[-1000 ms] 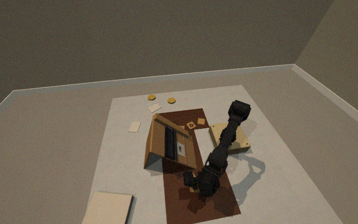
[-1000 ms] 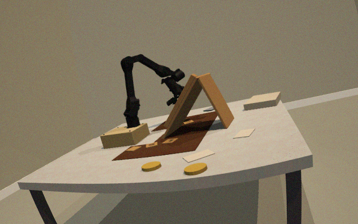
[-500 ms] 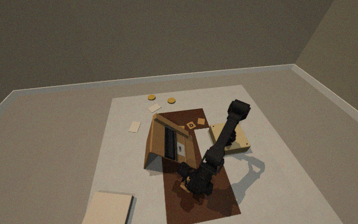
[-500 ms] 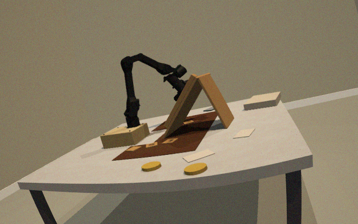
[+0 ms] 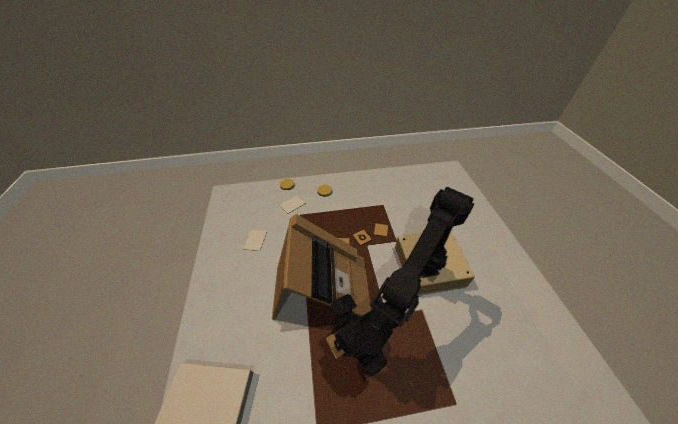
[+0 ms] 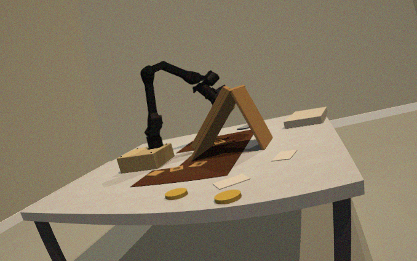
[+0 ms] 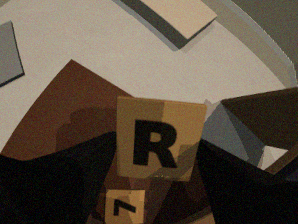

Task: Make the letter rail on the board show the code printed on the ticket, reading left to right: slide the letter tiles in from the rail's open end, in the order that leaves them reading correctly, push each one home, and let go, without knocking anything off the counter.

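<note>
R tile (image 7: 158, 139) clenched in the claw (image 5: 343, 330), held in the air near the lower end of the board (image 5: 294, 263).

Below it a 7 tile (image 7: 125, 207) lies on the brown mat (image 5: 410, 368) — the mat runs under the tent-shaped board with its dark rail (image 5: 322, 268). The pale grey counter (image 6: 301, 175) has a curved edge and also carries two yellow discs (image 6: 227, 196), some cream cards and a flat beige block (image 6: 305, 117). Around are plain olive walls and a light skirting — the floor is grey-brown.
</note>
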You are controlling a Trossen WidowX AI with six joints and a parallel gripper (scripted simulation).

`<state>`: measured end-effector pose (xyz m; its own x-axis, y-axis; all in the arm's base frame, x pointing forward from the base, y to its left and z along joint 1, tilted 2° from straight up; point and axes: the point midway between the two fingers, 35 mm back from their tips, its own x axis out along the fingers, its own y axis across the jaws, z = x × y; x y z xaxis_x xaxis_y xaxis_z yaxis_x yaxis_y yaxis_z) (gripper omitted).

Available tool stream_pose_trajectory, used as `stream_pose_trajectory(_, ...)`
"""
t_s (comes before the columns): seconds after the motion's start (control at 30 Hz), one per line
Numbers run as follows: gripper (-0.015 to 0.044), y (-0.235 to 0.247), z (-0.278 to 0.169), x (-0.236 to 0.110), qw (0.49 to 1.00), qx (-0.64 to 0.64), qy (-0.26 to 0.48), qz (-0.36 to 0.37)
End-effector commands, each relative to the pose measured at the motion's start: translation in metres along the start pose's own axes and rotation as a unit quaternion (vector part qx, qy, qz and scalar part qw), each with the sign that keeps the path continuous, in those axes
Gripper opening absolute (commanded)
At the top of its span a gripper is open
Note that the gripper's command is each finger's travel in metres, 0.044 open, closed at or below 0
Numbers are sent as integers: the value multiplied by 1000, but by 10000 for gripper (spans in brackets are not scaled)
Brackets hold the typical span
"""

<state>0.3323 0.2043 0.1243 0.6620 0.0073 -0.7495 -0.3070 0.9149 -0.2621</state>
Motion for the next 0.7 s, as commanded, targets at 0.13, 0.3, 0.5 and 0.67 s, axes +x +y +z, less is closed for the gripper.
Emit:
stream_pose_trajectory(0.13,0,-18,19,-2,990,134,-30,-27)
stream_pose_trajectory(0.3,0,-29,29,-4,975,213,-49,-40)
stream_pose_trajectory(0.5,0,-37,35,-5,960,267,-63,-47)
stream_pose_trajectory(0.67,0,-37,35,-5,960,267,-63,-47)
